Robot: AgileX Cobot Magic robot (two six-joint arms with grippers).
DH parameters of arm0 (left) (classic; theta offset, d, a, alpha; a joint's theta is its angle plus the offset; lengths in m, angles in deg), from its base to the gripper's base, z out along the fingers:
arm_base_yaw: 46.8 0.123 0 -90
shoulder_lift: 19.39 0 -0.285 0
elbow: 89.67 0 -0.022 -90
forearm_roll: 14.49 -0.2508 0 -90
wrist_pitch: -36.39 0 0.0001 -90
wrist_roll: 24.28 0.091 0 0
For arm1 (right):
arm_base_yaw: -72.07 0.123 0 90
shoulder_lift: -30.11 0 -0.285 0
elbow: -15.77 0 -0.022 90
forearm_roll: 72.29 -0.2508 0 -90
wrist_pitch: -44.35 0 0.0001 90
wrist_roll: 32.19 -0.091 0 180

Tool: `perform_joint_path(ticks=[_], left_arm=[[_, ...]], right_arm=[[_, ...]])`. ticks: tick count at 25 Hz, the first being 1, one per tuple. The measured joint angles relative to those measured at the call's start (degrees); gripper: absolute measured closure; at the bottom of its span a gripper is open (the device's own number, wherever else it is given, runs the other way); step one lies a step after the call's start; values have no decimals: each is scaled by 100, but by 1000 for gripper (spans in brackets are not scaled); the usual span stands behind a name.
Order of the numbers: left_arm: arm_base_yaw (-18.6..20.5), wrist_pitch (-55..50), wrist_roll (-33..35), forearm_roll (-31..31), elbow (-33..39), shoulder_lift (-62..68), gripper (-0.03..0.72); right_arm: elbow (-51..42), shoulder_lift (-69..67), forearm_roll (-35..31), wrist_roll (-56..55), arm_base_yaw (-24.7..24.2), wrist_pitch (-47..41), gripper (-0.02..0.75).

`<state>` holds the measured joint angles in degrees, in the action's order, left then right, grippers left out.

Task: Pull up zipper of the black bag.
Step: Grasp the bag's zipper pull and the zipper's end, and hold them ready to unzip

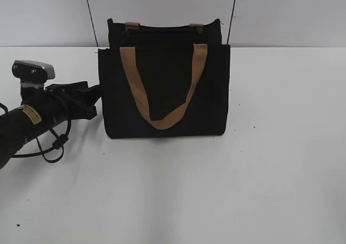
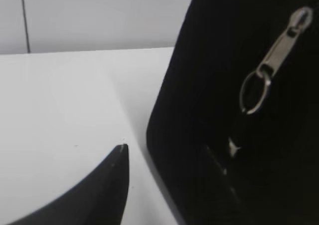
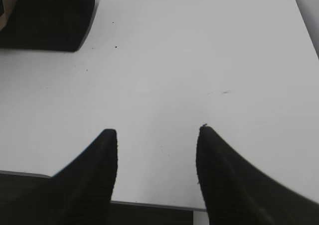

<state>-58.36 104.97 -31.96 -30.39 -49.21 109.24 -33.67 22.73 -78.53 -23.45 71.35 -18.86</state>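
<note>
Black boxy fabric bag (image 1: pixel 165 92) with tan webbing handles (image 1: pixel 162 87), stood upright on white surface (image 1: pixel 259 163), silver zipper pull with ring (image 2: pixel 271 60) hung on its side, left pincer (image 1: pixel 89 100) beside it, spread unclear, right pincer (image 3: pixel 157 150) held open, empty.

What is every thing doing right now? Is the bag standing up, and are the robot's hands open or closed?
black bag: standing upright on the table, front handle hanging down
zipper: silver pull tab hanging loose against the bag's side, not gripped
left gripper: at the bag's left side; only one finger shows, open or shut unclear
right gripper: open, empty, over bare table
</note>
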Motion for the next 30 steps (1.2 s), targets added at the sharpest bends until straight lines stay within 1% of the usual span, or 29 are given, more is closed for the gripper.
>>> perform_joint_path(ticks=[5,9,11,16,25,28,30], left_arm=[[-5,-83,0,-774,-381,25,328],[-5,-215,0,-1240,-565,25,328],[-11,-306,0,-1380,-583,25,328],[-29,-332,0,-1487,-672,112,328],[-29,-344,0,-1508,-1216,508,335],[-29,-402,-10,-1514,-1295,559,372],[-29,-432,-24,-1514,-1302,559,426]], right_arm=[[0,0,0,0,0,0,345],[0,0,0,0,0,0,345],[0,0,0,0,0,0,345],[0,0,0,0,0,0,345],[0,0,0,0,0,0,345],[0,0,0,0,0,0,345],[0,0,0,0,0,0,345]])
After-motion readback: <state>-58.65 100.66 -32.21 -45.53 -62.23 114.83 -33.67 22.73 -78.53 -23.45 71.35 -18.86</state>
